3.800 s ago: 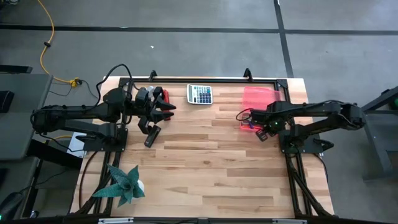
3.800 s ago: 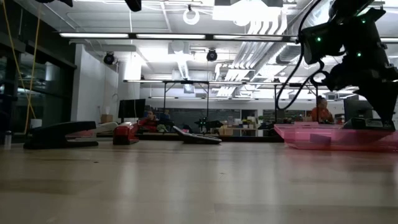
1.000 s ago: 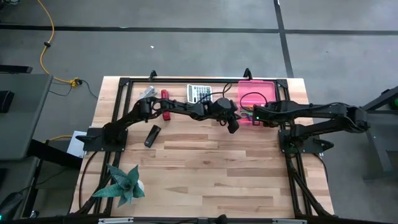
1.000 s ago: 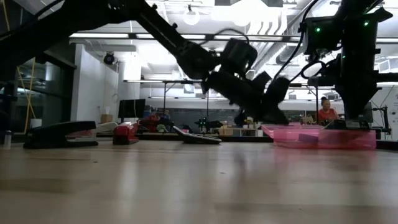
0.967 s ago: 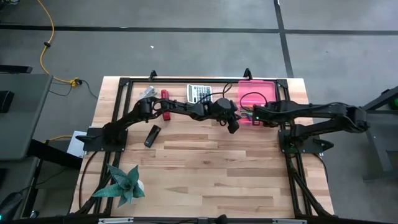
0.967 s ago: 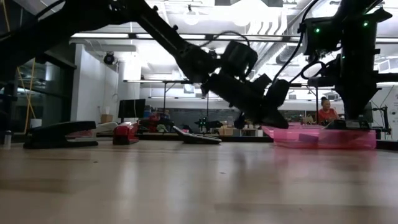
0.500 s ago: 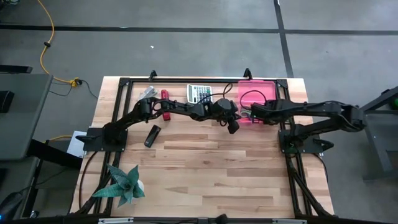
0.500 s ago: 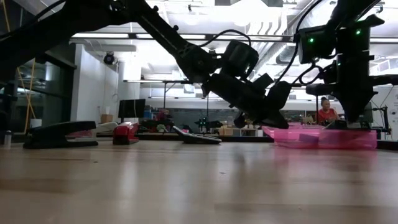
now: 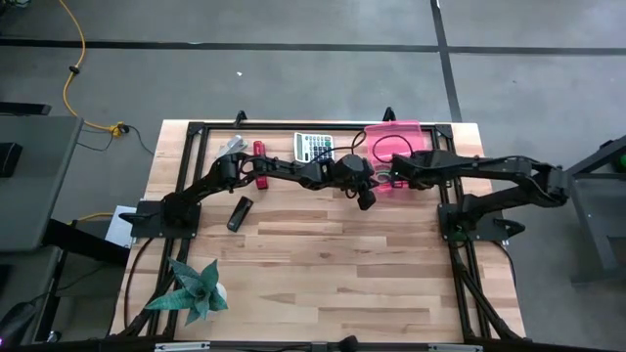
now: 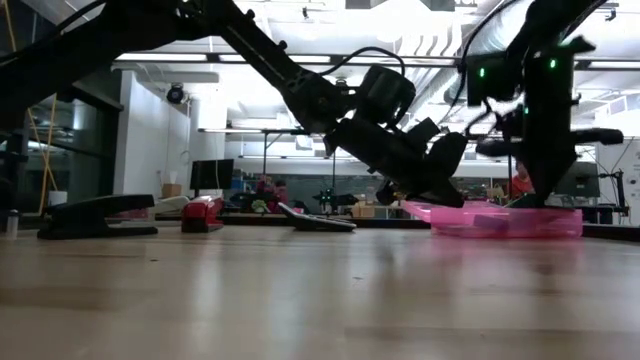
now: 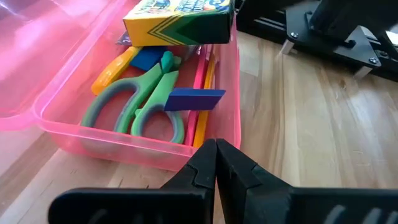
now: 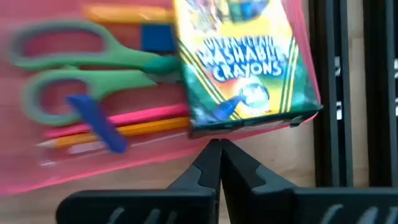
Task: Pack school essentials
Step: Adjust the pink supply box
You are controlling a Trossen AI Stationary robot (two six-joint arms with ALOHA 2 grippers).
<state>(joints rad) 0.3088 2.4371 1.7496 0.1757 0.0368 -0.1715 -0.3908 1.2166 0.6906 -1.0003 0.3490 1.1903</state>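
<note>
Wooden table (image 9: 323,264): pink case (image 11: 43,81) packed with scissors (image 11: 134,102), crayons (image 12: 245,68). Left gripper (image 11: 216,149) closed, empty, just beside case; right gripper (image 12: 217,152) closed at case edge, probably for repositioning.

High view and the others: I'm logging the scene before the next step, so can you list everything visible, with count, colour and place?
Case: one, pink, translucent, open, far right of table.
Crayon box: one, green-yellow, in the case.
Scissors: one, green-handled, in the case.
Sticks: pink and orange, in the case beside the scissors.
Small blue pieces: at least two, in the case.
Calculator: one, grey-white, far edge, middle.
Red stapler: one, far left, under the left arm.
Black stapler: one, left of centre.
Plant: one, green, near left corner.
Table: one, light wood.
Left gripper: shut, empty, just left of the case.
Right gripper: shut, at the case's near edge, toward the right.
</note>
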